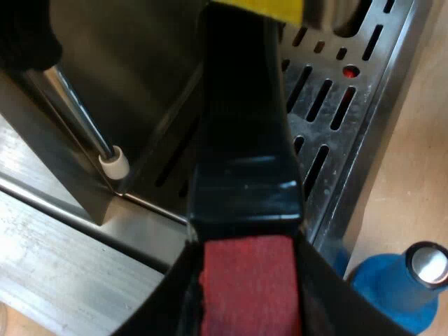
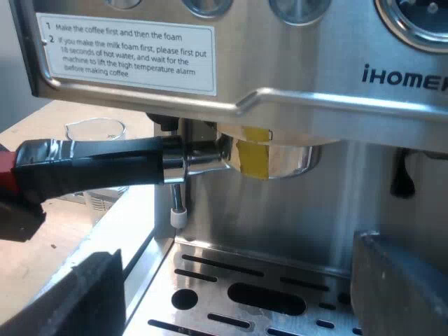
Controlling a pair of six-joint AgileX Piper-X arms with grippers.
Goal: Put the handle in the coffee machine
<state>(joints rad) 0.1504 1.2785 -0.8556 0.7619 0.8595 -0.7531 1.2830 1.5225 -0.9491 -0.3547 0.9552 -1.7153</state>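
Blue tamper [image 1: 400,292] with a silver cap stands upright on the light wooden counter [image 1: 420,140]. Clear measuring glass [image 2: 95,129] stands on the counter, partly hidden

Under the holder [image 2: 287,161] the room down to the drip tray [image 1: 392,91] is free. The steam wand [image 2: 178,199] hangs just below the handle [image 2: 98,168], close to the machine [image 2: 350,203], and leaves that gap clear. A tamper [image 1: 392,294] stands on the table just beside the tray's edge, and a glass [image 2: 98,129] stands far off beyond the handle.
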